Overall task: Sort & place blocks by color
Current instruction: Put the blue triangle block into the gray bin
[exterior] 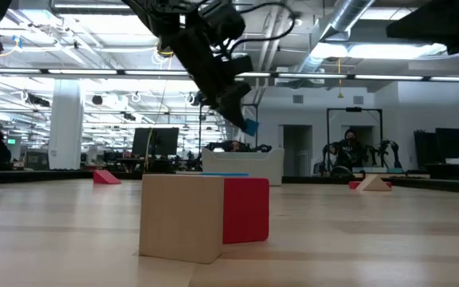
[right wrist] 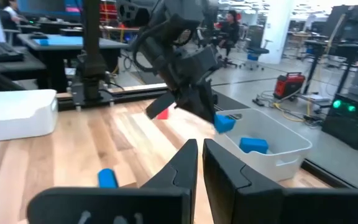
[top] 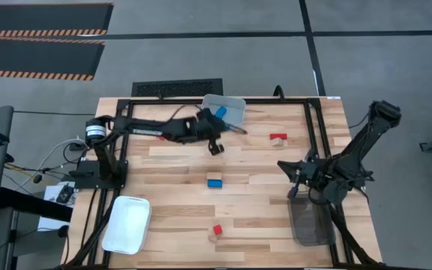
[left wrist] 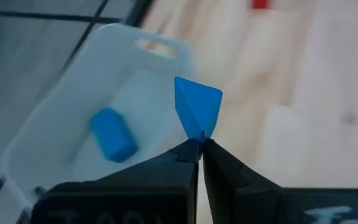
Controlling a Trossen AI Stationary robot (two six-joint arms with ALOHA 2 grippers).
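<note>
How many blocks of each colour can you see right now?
Blue: 3 (held wedge, bin block, table block)
Red: 3 (red wedge, far red block, near red block)
Tan blocks: 3
Total: 9

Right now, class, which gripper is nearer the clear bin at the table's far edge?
Left. The left gripper hangs at the clear bin's rim; the right gripper waits far across the table.

Three blue blocks [top: 214, 182], three red blocks [top: 278, 138], three bins [top: 127, 224].

Bright, even overhead light; left wrist view blurred, shadows soft.
</note>
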